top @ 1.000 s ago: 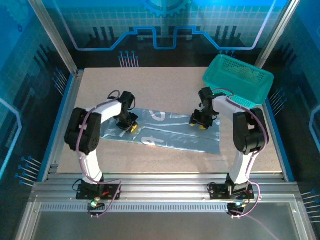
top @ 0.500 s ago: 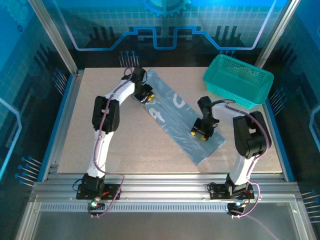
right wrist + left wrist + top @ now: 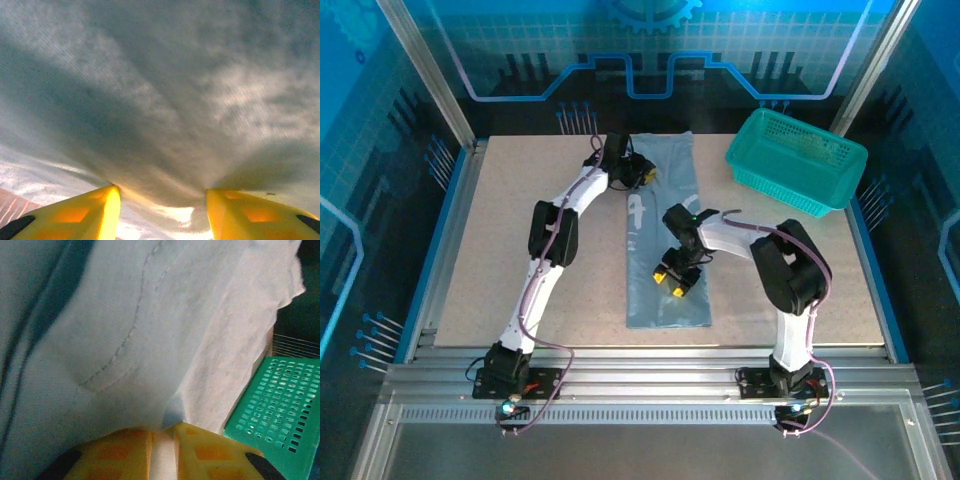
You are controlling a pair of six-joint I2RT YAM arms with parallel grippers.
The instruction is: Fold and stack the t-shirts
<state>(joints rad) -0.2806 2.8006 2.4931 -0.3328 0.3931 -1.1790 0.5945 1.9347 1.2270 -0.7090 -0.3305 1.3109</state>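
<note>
Left hand [image 3: 642, 172] pinches the far end of the t-shirt [image 3: 665, 270] beside the teal basket [image 3: 798, 160], its yellow fingers [image 3: 125, 452] narrow on a fold; the right hand [image 3: 675, 279] presses on the cloth mid-strip, half open. A second ago the shirt lay crosswise; now it runs lengthwise on the counter [image 3: 540, 240]. Its lettering is largely hidden.

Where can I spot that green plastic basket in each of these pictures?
Top view: the teal plastic mesh basket sits at the table's far right corner.
Left wrist view: its mesh wall fills the lower right.
Right wrist view: not there.
Shared landmark: the pale grey-blue t-shirt.
</note>
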